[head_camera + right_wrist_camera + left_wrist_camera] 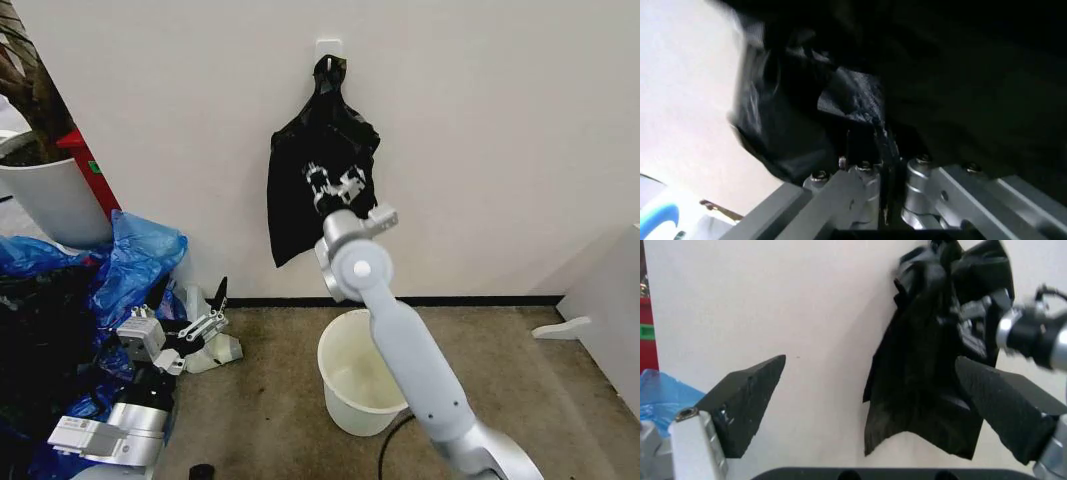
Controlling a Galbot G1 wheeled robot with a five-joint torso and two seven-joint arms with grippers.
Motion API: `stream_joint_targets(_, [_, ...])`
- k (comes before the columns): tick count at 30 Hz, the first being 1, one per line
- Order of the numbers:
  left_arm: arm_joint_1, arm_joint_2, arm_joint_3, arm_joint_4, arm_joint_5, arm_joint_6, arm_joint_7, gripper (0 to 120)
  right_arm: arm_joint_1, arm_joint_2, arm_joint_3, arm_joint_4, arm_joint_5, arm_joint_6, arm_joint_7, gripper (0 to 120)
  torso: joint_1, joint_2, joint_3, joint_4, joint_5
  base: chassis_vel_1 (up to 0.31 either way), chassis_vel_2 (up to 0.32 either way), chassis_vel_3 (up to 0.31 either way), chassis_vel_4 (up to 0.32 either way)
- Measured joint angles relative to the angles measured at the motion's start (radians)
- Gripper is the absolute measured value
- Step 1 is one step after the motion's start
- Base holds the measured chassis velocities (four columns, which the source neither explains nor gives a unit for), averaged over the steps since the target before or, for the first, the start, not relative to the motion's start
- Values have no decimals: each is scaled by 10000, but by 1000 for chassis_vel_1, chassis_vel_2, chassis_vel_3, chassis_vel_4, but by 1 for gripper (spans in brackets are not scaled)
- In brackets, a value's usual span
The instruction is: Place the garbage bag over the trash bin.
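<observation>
At lower centre of the head view the small round cream-white plastic trash bin (362, 385) stands unlined. Above it, the right gripper (333, 187) is closed, pinching the thin glossy black plastic garbage bag (300, 190) hanging at the wall: the picking step. Pulling it free is judged next; the left gripper (195, 322), lower left, is held wide open and empty.

No text, label, brand, number or sign can be read in any of the views.

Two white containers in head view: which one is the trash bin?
The small cream bucket on the floor beside the right arm; the bigger white pot holds a plant.
</observation>
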Motion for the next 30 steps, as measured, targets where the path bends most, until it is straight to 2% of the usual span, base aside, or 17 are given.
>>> stream_joint_targets(13, [-29,-66,90,161,90,-122,105,100,-2746,-467,35,1091,-813,1,-410,0,0,0,0,-1,-1,0,0,0,0])
stream_joint_targets(19, [-60,-53,142,238,147,-125,133,100,-3575,-556,85,1371,-1115,1,-589,0,-1,0,-1,-1,-1,0,0,0,0])
stream_joint_targets(25, [-99,-28,147,334,152,-134,166,100,-4021,-525,-110,1507,-1317,52,-591,0,-1,0,0,-1,-1,0,0,0,0])
stream_joint_targets(30, [-111,-23,144,375,147,-142,182,100,-3708,-485,-156,1459,-1350,80,-529,0,0,0,0,1,-1,0,0,0,0])
